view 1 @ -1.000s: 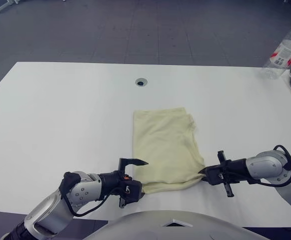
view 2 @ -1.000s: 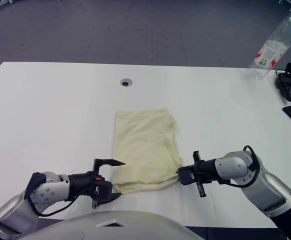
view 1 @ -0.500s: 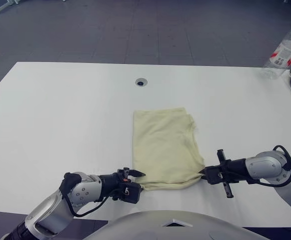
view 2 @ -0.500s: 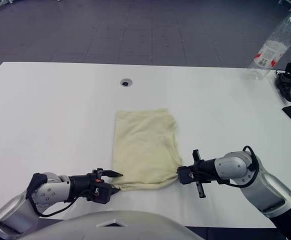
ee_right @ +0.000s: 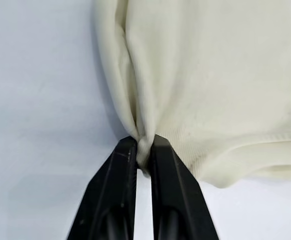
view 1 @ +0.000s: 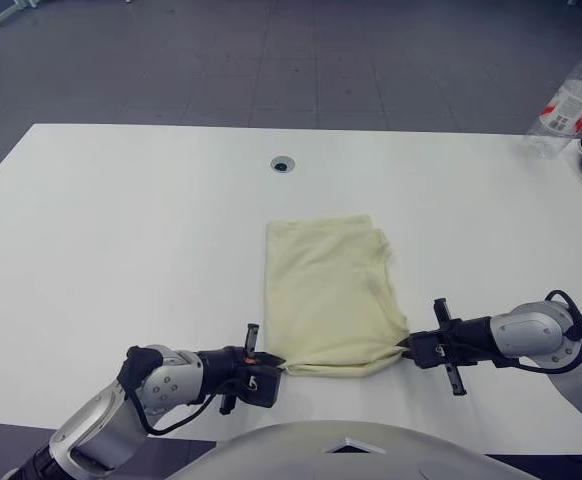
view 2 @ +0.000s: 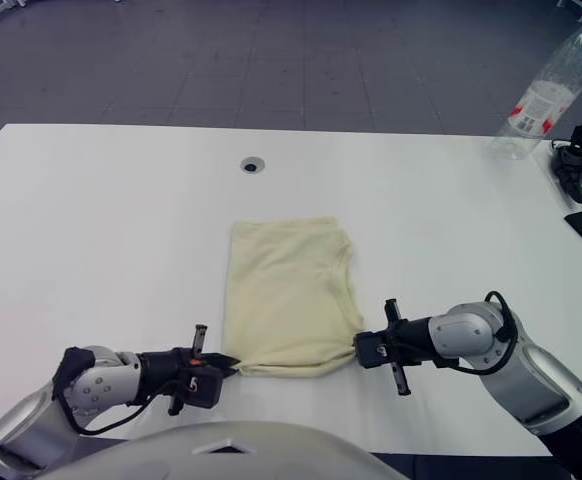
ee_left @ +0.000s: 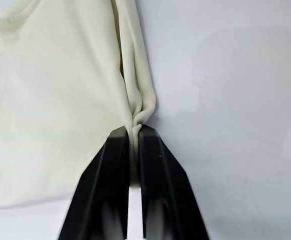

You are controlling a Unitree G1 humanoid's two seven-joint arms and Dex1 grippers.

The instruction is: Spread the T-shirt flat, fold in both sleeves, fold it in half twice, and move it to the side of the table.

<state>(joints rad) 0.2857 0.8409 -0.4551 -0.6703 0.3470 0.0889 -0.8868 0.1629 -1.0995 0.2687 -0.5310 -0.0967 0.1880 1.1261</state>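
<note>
You have the T-shirt (view 1: 333,295) lying in the middle of the table (view 1: 121,220) as a narrow panel, sleeves apparently folded in. Your left gripper (view 1: 277,364) and right gripper (view 1: 405,349) each pinch tight on a near corner. Judged outstanding: both halvings and the move aside.

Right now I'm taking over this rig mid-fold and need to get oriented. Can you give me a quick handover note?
Left gripper: shut on the near left corner of the T-shirt.
Right gripper: shut on its near right corner.
T-shirt: a narrow folded rectangle, flat in the middle of the table, with its near edge pulled between the two grippers.
Done: spread out, sleeves apparently folded in.
Left: likely the half folds, then moving it to the table's side.
</note>
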